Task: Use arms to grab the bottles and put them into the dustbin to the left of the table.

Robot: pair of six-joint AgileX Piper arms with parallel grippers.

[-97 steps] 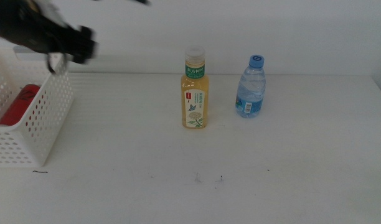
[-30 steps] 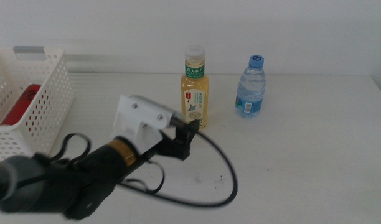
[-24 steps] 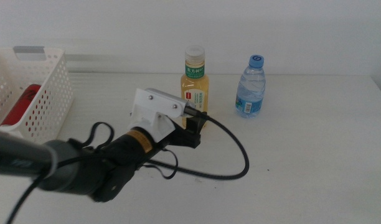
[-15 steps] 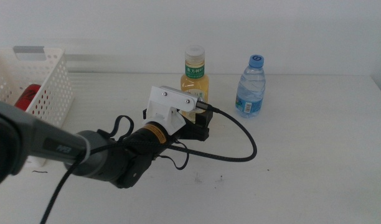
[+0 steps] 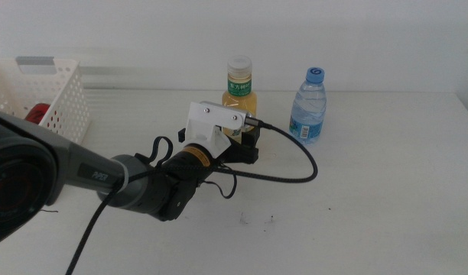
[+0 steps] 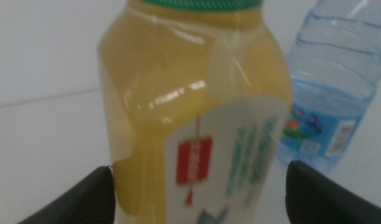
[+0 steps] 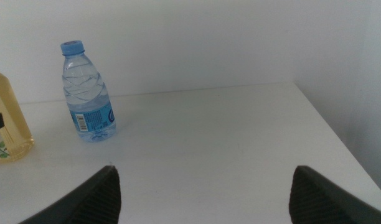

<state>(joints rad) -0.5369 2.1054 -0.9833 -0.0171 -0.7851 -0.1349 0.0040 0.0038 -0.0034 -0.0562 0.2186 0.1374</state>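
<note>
Since 0.5 s ago the left end effector (image 5: 248, 143) has closed in on the yellow tea bottle (image 5: 239, 95) at frame centre, jaws spread open either side of it (label blurred). White cap, green band; clear water bottle (image 5: 307, 107) right. Right end effector (image 7: 203, 186) open, waiting.

- The tea bottle (image 6: 197, 118) has a label with a red rectangle and green characters, too blurred to read.
- The water bottle (image 7: 88, 93) has a blue label, its print too small to read.
</note>
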